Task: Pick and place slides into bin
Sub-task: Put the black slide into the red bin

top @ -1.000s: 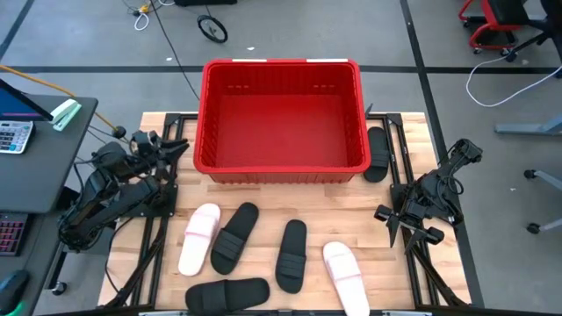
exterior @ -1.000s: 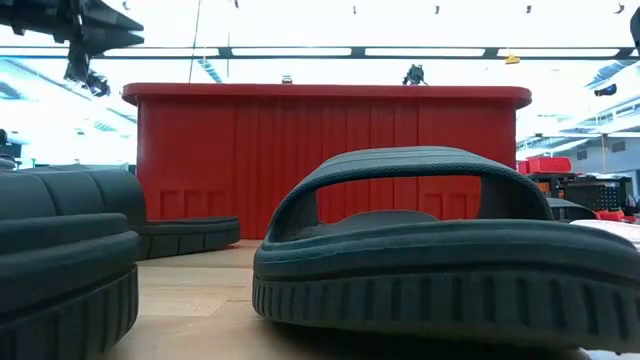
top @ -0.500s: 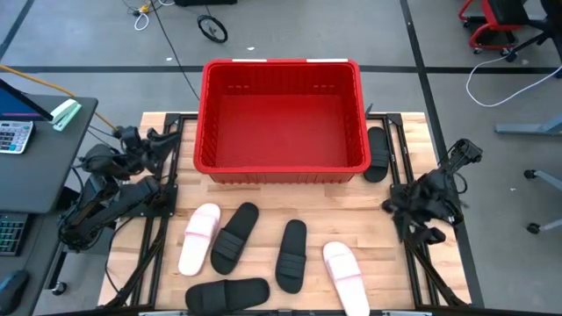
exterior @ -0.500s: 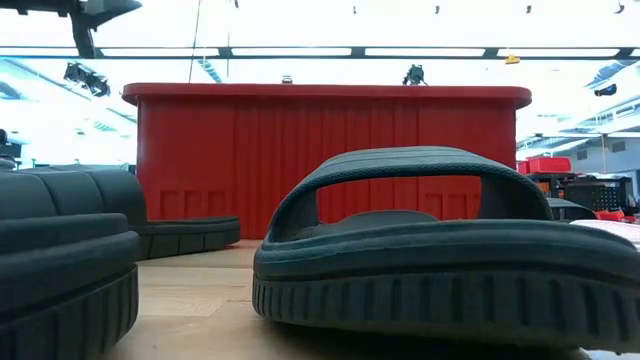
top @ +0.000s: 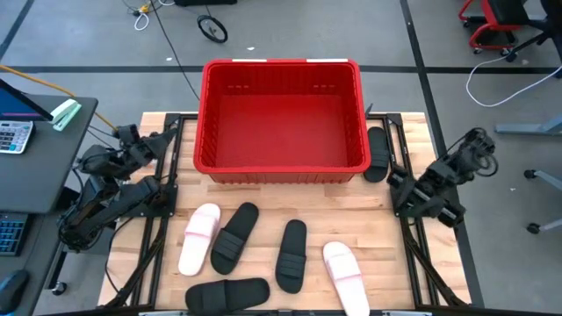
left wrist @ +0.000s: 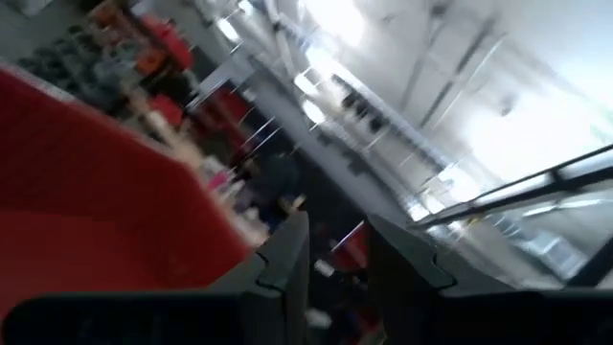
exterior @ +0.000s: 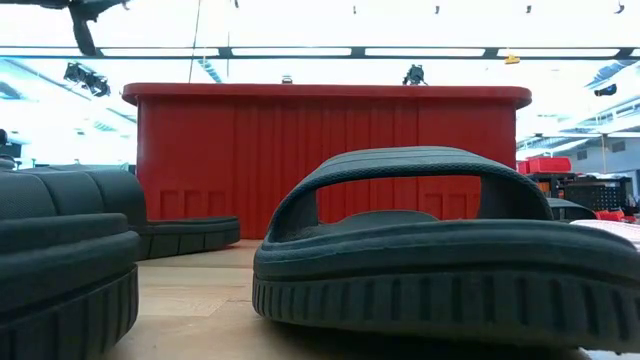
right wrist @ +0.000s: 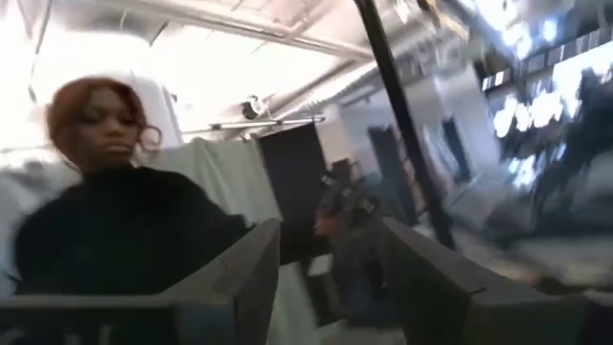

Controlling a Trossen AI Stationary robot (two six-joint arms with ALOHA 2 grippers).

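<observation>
Six slides lie soles down on the wooden table. In the high view, a pink one (top: 199, 238), a black one (top: 234, 236), a black one (top: 291, 254), a pink one (top: 344, 272) and a black one (top: 226, 294) lie near the front. A sixth, black one (top: 378, 152) lies right of the red bin (top: 281, 165). The bin stands at the table's far middle with nothing in it. My left gripper (top: 167, 139) is open and empty left of the bin, also in its wrist view (left wrist: 337, 249). My right gripper (top: 394, 182) is open and empty at the table's right side, also in its wrist view (right wrist: 330, 259).
Black metal frames (top: 149, 228) run along both table sides under the arms. A desk with a calculator (top: 13, 136) stands off the left edge. A person in a dark top (right wrist: 115, 240) shows beyond the table in the right wrist view. In the low view a black slide (exterior: 440, 250) fills the foreground.
My left gripper has drawn back a little toward the table's left edge and gone up, still showing at the top of the low view. My right gripper has swung toward the far edge and tipped upward. No slide has moved.
</observation>
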